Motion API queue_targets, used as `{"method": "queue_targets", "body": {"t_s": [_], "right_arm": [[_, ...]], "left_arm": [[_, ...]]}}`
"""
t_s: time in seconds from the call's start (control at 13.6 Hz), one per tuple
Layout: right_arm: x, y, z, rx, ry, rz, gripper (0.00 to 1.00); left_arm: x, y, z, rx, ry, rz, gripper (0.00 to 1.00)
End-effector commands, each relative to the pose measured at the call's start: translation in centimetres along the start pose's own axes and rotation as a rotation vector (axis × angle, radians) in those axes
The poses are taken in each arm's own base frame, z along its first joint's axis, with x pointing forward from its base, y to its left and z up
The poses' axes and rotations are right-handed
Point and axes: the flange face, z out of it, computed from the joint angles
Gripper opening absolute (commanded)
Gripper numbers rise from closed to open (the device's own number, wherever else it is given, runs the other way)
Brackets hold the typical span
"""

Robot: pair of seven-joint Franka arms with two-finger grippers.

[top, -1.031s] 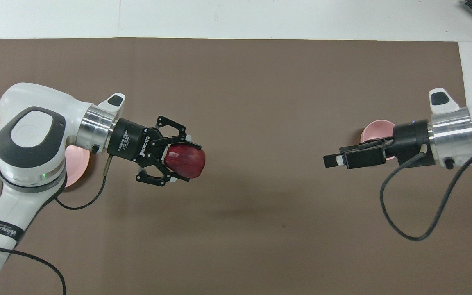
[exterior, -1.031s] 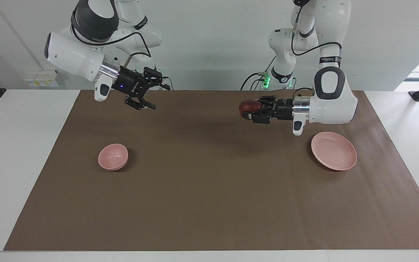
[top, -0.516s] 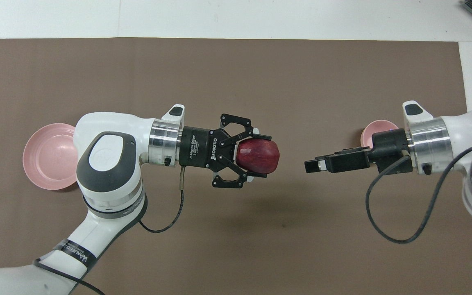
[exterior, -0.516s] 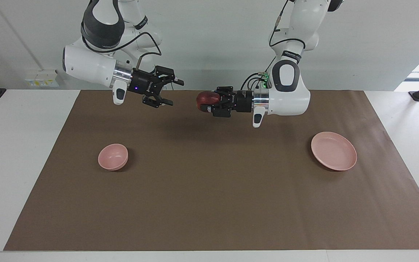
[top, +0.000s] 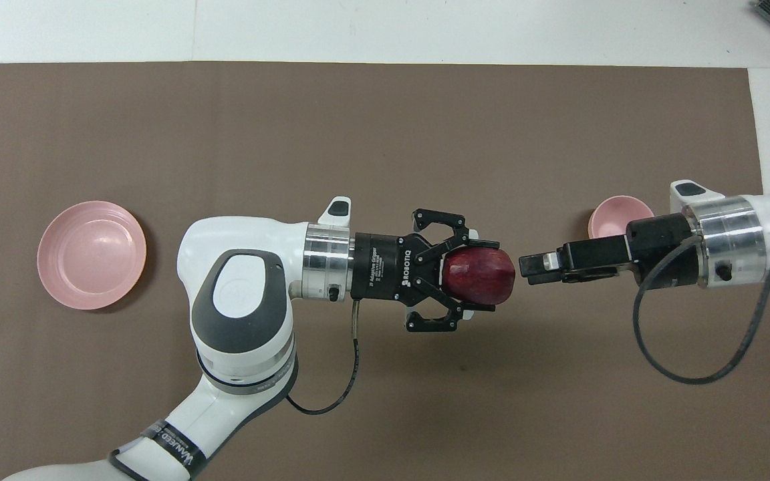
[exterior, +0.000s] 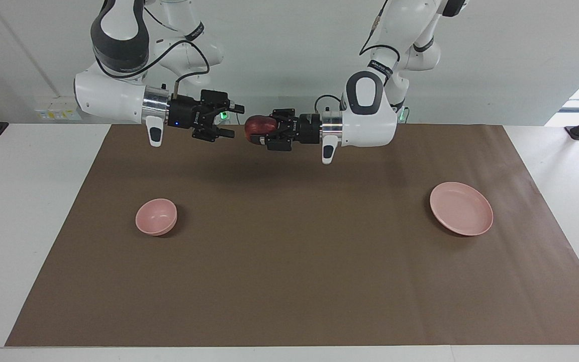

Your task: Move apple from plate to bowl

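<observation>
Currently we note the left end effector (exterior: pixel 261 134) clamped on the apple (exterior: pixel 255 127), mid-air over the surface's middle, facing the right end effector (exterior: pixel 234 121), spread wide at its 3 o'clock. If we release before the right one closes, the apple drops short of the bowl (exterior: pixel 156 216).

The apple (top: pixel 480 276) is dark red with faint paler streaks. The plate (exterior: pixel 461 208) and the bowl (exterior: pixel 156 216) are both plain pale pink. A plain brown mat (exterior: pixel 289 281) covers the white table (exterior: pixel 28 201). Both arms are white with dark grey joint caps; the left gripper (top: pixel 475 277) and right gripper (top: pixel 532 264) are black.
</observation>
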Motion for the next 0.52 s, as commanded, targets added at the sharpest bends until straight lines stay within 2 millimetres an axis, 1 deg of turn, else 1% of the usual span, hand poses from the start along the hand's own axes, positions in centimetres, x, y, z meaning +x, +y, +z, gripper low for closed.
{"method": "queue_targets", "body": {"t_s": [0.0,0.07,0.15,0.29,0.44], "right_arm": [[-0.5,1.0,-0.3,0.042,-0.001,0.019,1.00],[-0.3,1.5,-0.7,0.044,0.000,0.018,1.00],[-0.3,1.6,-0.8,0.041,-0.001,0.014,1.00],[-0.5,1.6,-0.7,0.043,-0.010,0.004,1.00],[-0.8,1.4,-0.2,0.047,-0.029,0.001,1.00]], "left_arm": [[-1.1,-0.7,1.2,-0.022,-0.011,-0.015,0.00],[-1.2,-0.9,1.6,-0.025,-0.024,-0.024,0.00],[-1.3,-0.8,1.6,-0.035,-0.038,-0.034,0.00],[-1.9,-0.5,2.0,-0.038,-0.050,-0.029,0.00],[-2.3,-0.7,3.0,-0.052,-0.038,-0.024,0.00]]}}
